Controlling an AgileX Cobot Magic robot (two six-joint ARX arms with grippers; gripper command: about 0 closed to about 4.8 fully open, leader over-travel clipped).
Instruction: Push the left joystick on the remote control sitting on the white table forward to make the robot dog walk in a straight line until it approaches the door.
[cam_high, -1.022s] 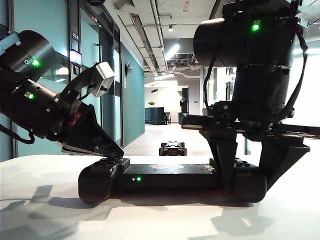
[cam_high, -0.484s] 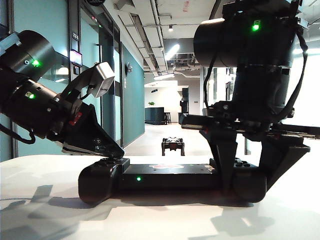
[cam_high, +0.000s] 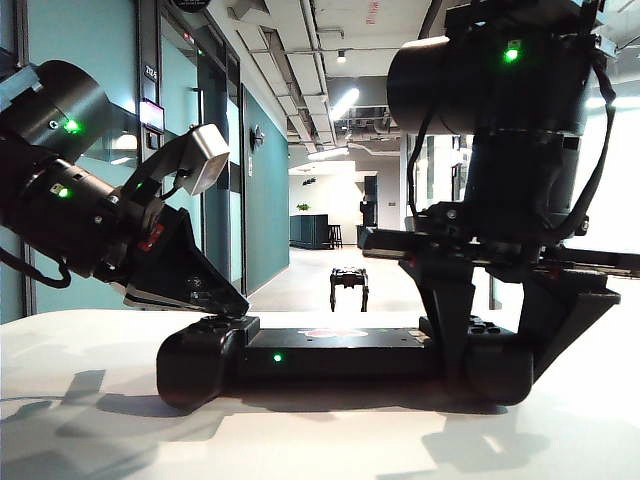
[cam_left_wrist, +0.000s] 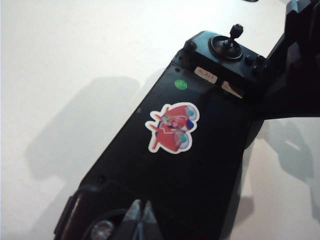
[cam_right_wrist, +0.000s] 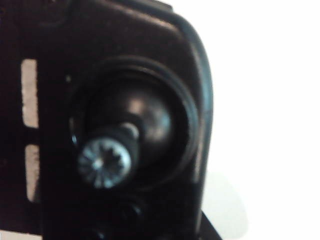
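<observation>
The black remote control (cam_high: 340, 352) lies on the white table (cam_high: 320, 440). My left gripper (cam_high: 232, 305) slants down onto its left end. In the left wrist view the left gripper (cam_left_wrist: 140, 212) is shut, its tips right beside the silver-capped left joystick (cam_left_wrist: 102, 230). My right gripper (cam_high: 495, 375) straddles the remote's right end with a finger on each side, shut on it. The right wrist view shows only the right thumbstick (cam_right_wrist: 104, 162) up close. The robot dog (cam_high: 348, 283) stands on its legs down the corridor.
A teal wall with doors (cam_high: 215, 220) runs along the corridor's left side. The corridor floor (cam_high: 300, 285) leads to a lit room far back. A red sticker (cam_left_wrist: 172, 127) marks the remote's middle. One right gripper finger (cam_left_wrist: 295, 65) stands beside the right thumbstick (cam_left_wrist: 235, 31).
The robot dog has risen from a low crouch onto its legs and looks smaller, farther down the corridor. Both arms and the remote have stayed still.
</observation>
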